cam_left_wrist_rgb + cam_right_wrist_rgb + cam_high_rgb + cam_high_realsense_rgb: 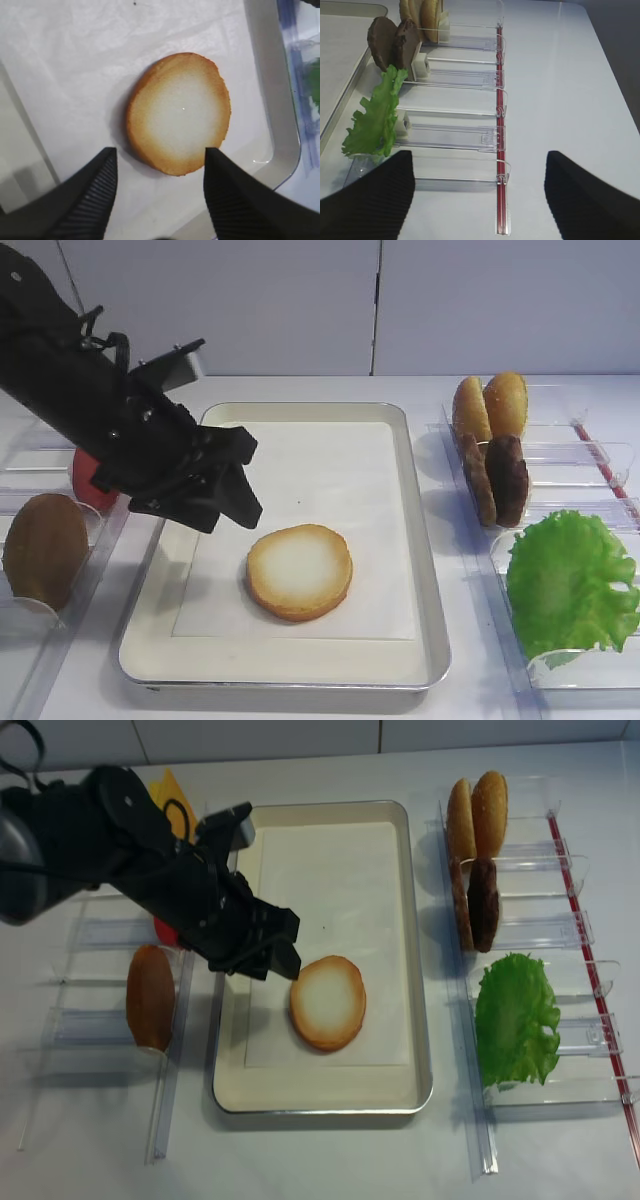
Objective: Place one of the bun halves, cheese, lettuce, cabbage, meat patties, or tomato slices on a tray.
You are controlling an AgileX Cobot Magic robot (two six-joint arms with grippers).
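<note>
A bun half (299,571) lies flat, pale cut face up, on the white paper liner of the silver tray (425,540), toward its front. My left gripper (245,480) hovers open just left of the bun half; in the left wrist view its fingers (95,195) stand on either side of the bun half's (179,112) near edge without touching it. My right gripper (480,160) is open and empty over the table near the lettuce (377,120). Two meat patties (500,480) stand upright in a holder. A tomato slice (85,485) shows behind the left arm. Cheese (170,792) is at the back left. Cabbage is out of view.
Clear plastic holders (530,935) flank the tray on both sides. Golden buns (490,405) stand at the back right and a brown domed bun half (45,550) at the front left. A red strip (500,125) runs along the right holders.
</note>
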